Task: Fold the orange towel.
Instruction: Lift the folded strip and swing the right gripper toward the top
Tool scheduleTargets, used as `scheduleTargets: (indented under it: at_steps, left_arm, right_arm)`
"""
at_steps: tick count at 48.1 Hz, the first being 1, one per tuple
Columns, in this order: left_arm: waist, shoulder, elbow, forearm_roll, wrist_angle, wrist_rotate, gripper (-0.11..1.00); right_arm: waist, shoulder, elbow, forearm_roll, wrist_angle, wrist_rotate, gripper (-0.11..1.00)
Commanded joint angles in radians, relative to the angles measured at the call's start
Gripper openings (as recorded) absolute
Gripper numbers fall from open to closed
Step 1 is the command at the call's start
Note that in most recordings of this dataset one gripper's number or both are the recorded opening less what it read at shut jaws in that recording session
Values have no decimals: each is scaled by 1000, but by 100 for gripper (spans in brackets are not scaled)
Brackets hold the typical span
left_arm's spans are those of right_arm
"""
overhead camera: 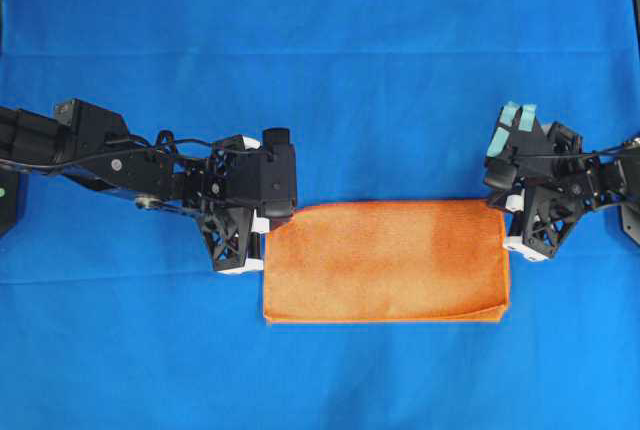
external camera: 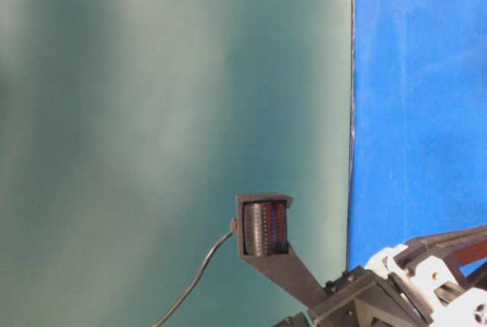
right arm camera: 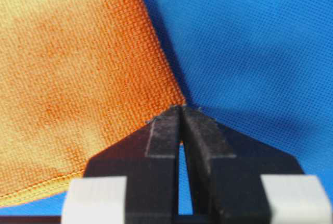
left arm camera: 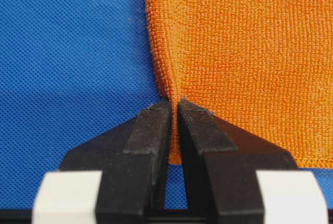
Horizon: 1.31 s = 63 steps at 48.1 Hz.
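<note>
While lying flat mid-tabletop [overhead camera: 320, 40], orange towel [overhead camera: 385, 260] folded to rectangle, long axis left-right. Left gripper [left arm camera: 174, 110] clamped on its left edge; right gripper [right arm camera: 181, 114] pinched at right corner.

Blue cloth [overhead camera: 320, 40] covers the whole table, fine dotted weave visible up close, faint creases across it. Teal-green wall [external camera: 152, 114] fills most of the table-level view, meeting the blue cloth at a straight vertical edge.
</note>
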Motion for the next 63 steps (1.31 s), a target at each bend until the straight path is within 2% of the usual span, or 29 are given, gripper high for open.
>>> scheduleTargets:
  at_steps: [1, 14, 21, 30, 39, 48, 57, 63]
  left_arm:
    - [-15, -23, -5, 0, 48, 3, 3]
    - [-17, -201, -41, 0, 204, 8, 3]
    - [-15, -285, -44, 0, 235, 12, 3]
    - [-15, -342, -32, 0, 238, 15, 3]
    - [-6, -351, -32, 5, 232, 17, 3]
    - [-12, -342, -41, 5, 183, 17, 3]
    - [-52, -318, -61, 6, 57, 31, 3]
    - [-87, -278, -103, 6, 21, 86, 3]
  right_arm:
    - [3, -44, -20, 2, 15, -2, 1]
    - [3, -244, -74, -2, 249, -9, 1]
    - [9, -356, -106, -5, 341, -14, 1]
    - [32, -443, -126, -8, 385, -15, 1]
    - [37, -457, -126, -32, 385, -15, 1]
    - [2, -431, -129, -117, 383, 3, 1]
    - [-158, -393, -138, -238, 337, 6, 1]
    - [-255, -356, -156, -301, 282, -5, 1]
